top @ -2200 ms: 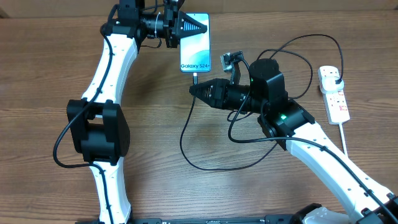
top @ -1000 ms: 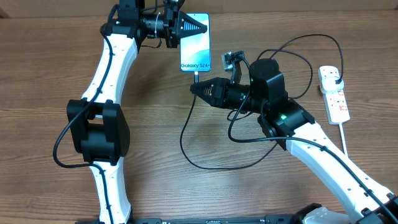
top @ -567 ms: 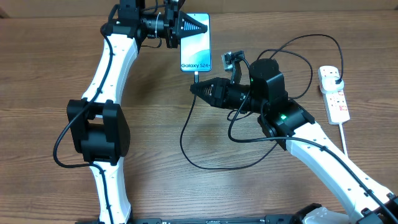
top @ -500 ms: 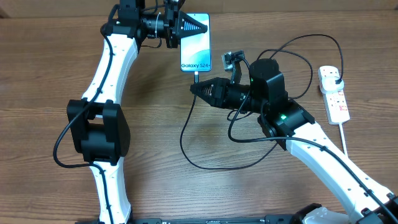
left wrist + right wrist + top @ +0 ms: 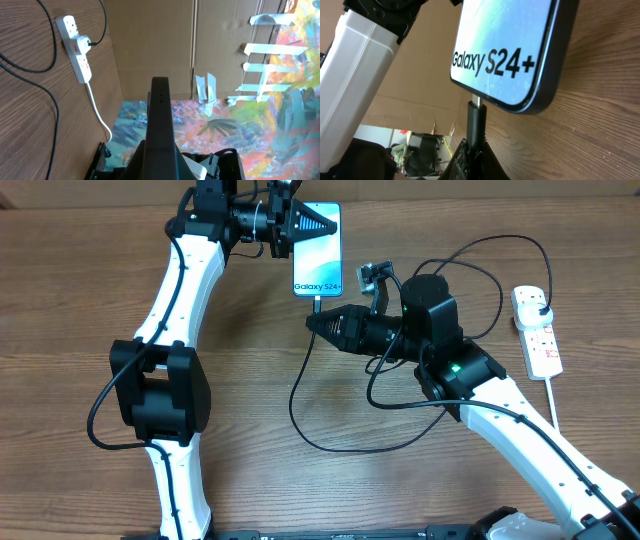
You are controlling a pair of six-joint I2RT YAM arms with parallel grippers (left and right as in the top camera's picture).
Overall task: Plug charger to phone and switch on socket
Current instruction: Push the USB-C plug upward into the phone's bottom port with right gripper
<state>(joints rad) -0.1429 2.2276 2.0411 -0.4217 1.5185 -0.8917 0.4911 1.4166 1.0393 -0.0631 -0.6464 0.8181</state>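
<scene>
The phone [image 5: 318,255] is held up above the table, its light blue screen lit and its white text strip at the near end. My left gripper [image 5: 328,222] is shut on the phone's far half. My right gripper [image 5: 312,323] is shut on the charger's connector [image 5: 476,117], whose metal tip meets the phone's [image 5: 505,50] bottom edge. The black cable [image 5: 300,415] loops across the table to the white plug head [image 5: 541,306], which sits in the white socket strip [image 5: 538,340]. The strip also shows in the left wrist view [image 5: 75,42].
The black cable makes a wide loop [image 5: 470,255] behind my right arm. The strip's thick white cord [image 5: 553,405] runs toward the front right. A cardboard wall [image 5: 150,45] stands past the table's right edge.
The phone and my left gripper on it have shifted slightly to the right. My right gripper and the connector have stayed where they were.
</scene>
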